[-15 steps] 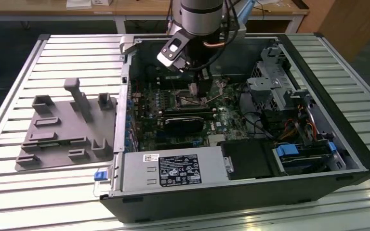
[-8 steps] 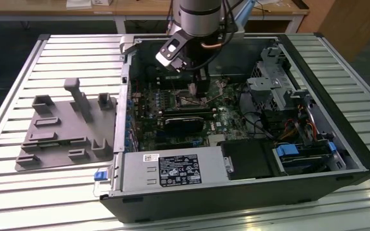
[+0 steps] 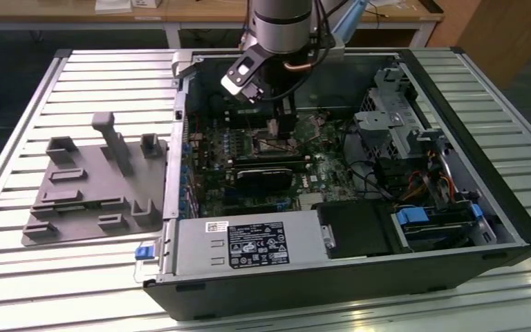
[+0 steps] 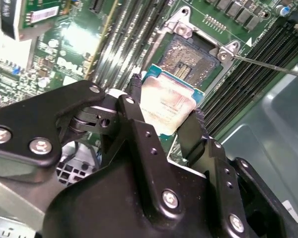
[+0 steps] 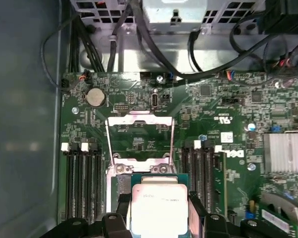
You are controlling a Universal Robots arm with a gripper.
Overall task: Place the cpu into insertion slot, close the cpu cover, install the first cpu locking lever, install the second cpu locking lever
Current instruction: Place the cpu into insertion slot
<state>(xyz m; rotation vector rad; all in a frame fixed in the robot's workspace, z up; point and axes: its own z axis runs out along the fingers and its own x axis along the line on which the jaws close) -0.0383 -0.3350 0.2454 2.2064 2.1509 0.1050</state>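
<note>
Gripping tight here: the gripper (image 4: 166, 99) has its two black fingers (image 4: 198, 131) clenched on opposite edges of the chip (image 4: 168, 106), with the pale silver top facing up in both wrist views. The chip is held off the board, just short of the socket (image 4: 191, 57) and not yet seated. In the second wrist view the socket lies bare, its bed of gold contacts catching the light. The cover frame (image 5: 139, 119) stands swung open beyond the socket in the first wrist view, and the green motherboard (image 5: 213, 114) shows through its big window. A thin metal lever (image 4: 268, 66) juts out from one corner of the socket, clear of the frame. Rows of long black memory slots (image 5: 82, 183) flank the socket on both sides. Over in the exterior view, the arm (image 3: 279, 21) comes down from the upper middle of the frame into the open computer case (image 3: 487, 207). The case lies on its side on a slatted table (image 3: 108, 69). A grey moulded holder (image 3: 81, 200) sits on that table at the exterior view's left, well apart from the gripper.
</note>
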